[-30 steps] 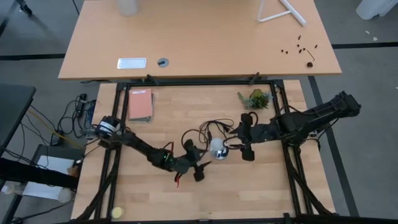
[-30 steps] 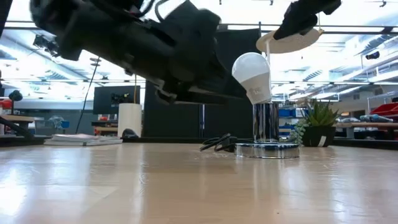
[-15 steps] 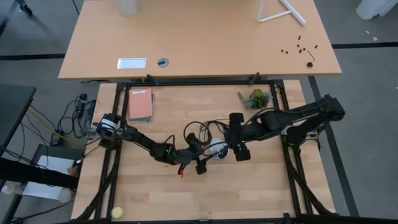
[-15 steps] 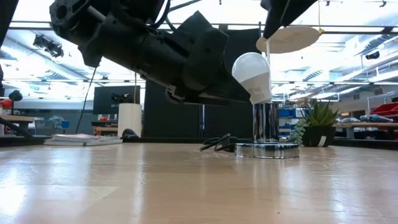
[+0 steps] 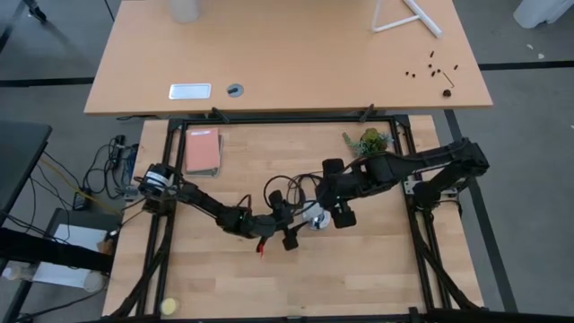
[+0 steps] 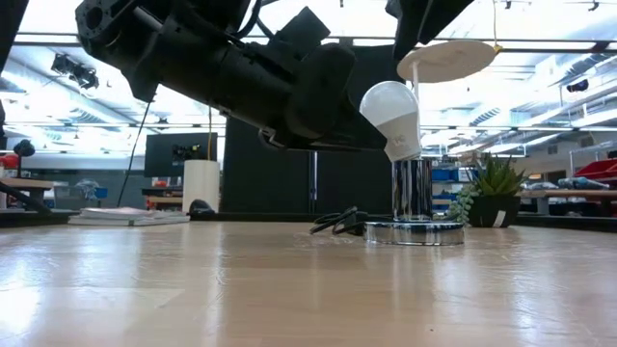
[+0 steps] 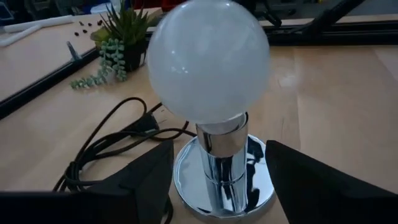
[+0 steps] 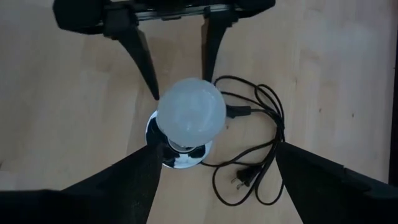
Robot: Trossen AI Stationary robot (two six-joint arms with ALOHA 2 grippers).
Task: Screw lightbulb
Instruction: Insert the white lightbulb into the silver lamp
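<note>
The white lightbulb (image 6: pixel 390 114) stands with its narrow end in the top of the chrome socket post (image 6: pixel 413 189). It leans a little toward the dark left arm, and the post rises from a round base (image 7: pixel 186 186) on the table. My left gripper (image 5: pixel 296 222) comes in nearly level from the table's left, open, one finger (image 8: pixel 144 65) on each side of the bulb without plainly touching it. My right gripper (image 5: pixel 331 199) hangs above the bulb, pointing steeply down, open, well clear of it.
The socket's black cord (image 8: pixel 255 149) lies coiled on the table beside the base. A small potted plant (image 5: pixel 368 142) stands at the far right and a pink book (image 5: pixel 203 151) at the far left. A yellow ball (image 5: pixel 168 307) lies near the front left corner.
My right gripper has shifted a little toward the table's left and has tipped to point more steeply down. My left gripper has shifted a little toward the bulb and rolled slightly. The bulb has stayed leaning in the socket.
</note>
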